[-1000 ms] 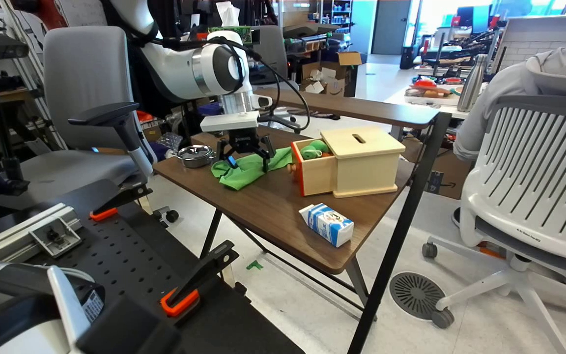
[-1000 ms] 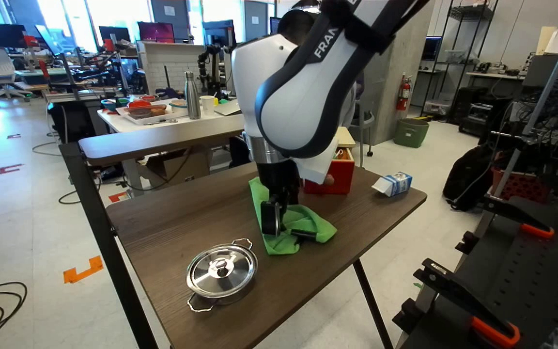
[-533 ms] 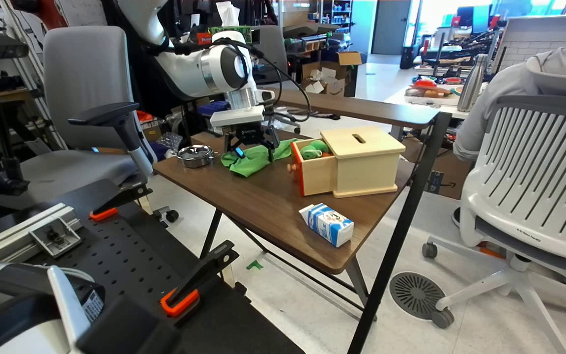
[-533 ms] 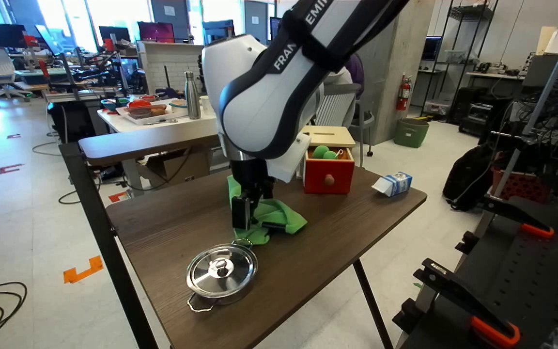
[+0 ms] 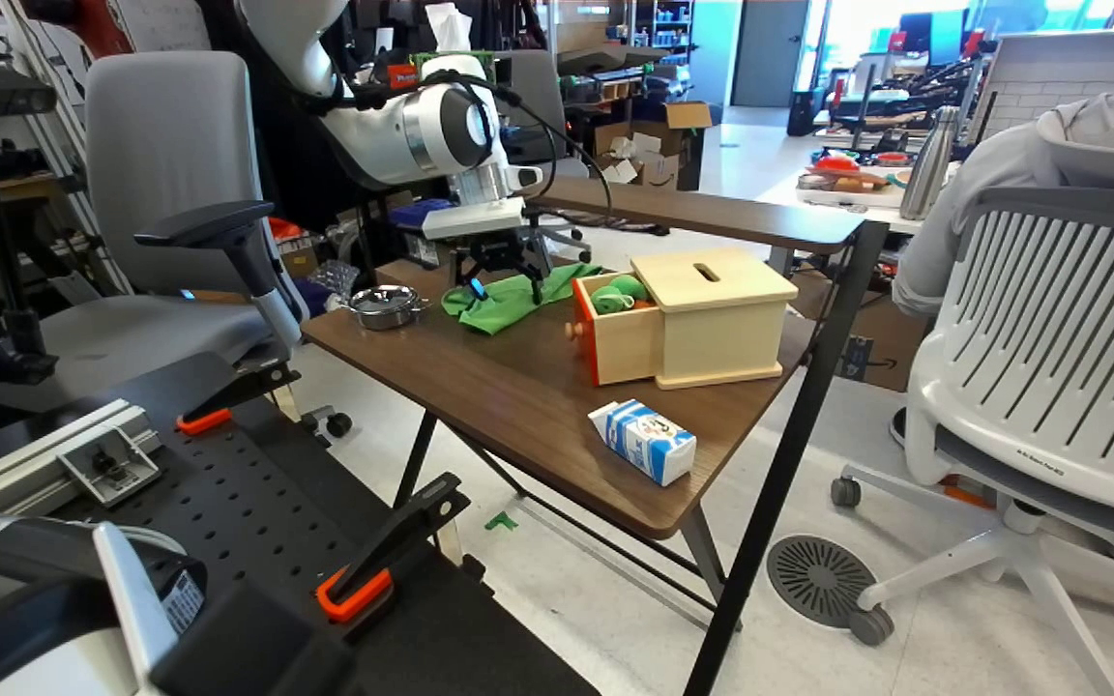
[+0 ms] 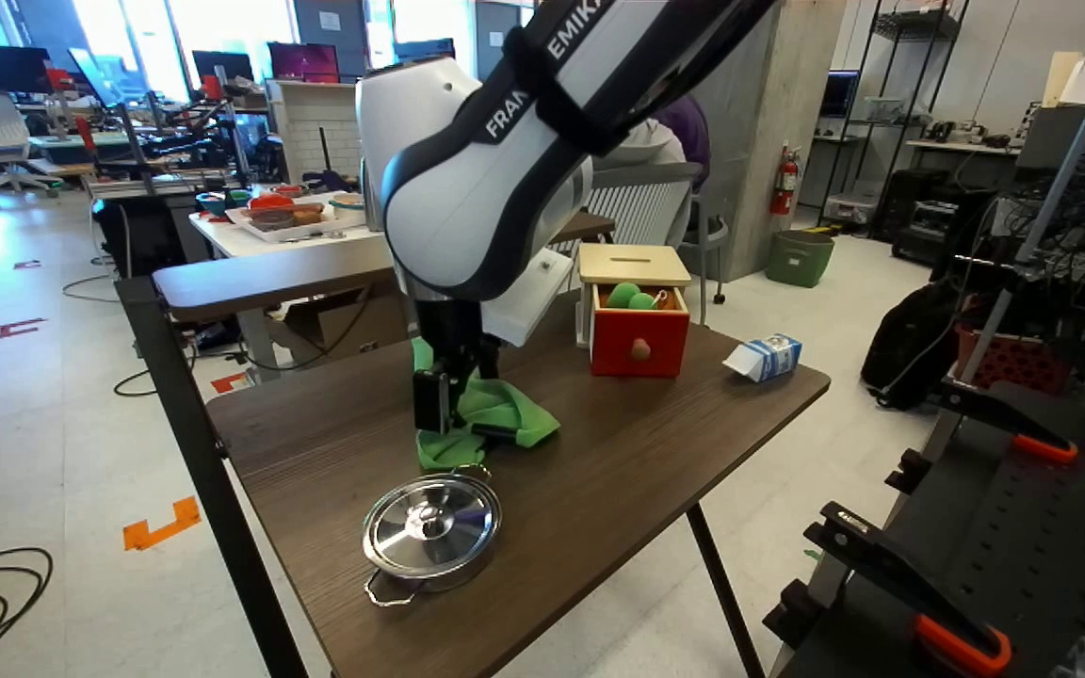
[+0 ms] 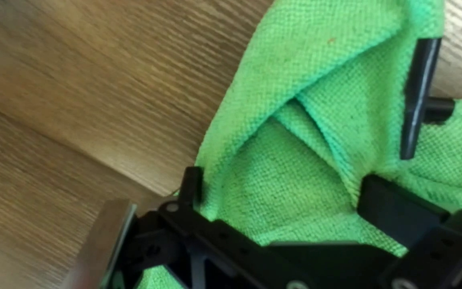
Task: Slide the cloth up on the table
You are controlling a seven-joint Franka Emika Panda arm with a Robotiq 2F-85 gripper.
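Cloth point(image 7: 295, 168) | green weave, creased | tool point(image 7: 282, 188) jaws apart | wood-grain table point(image 7: 78, 104)

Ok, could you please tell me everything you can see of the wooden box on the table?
The box looks like pale wood, with an oblong slot in its flat top. Its drawer is pulled partly out, showing a red front, a round knob and two rounded green things inside; other contents are hard to make out. It stands upright on the table, and nothing else outside is seen touching it.
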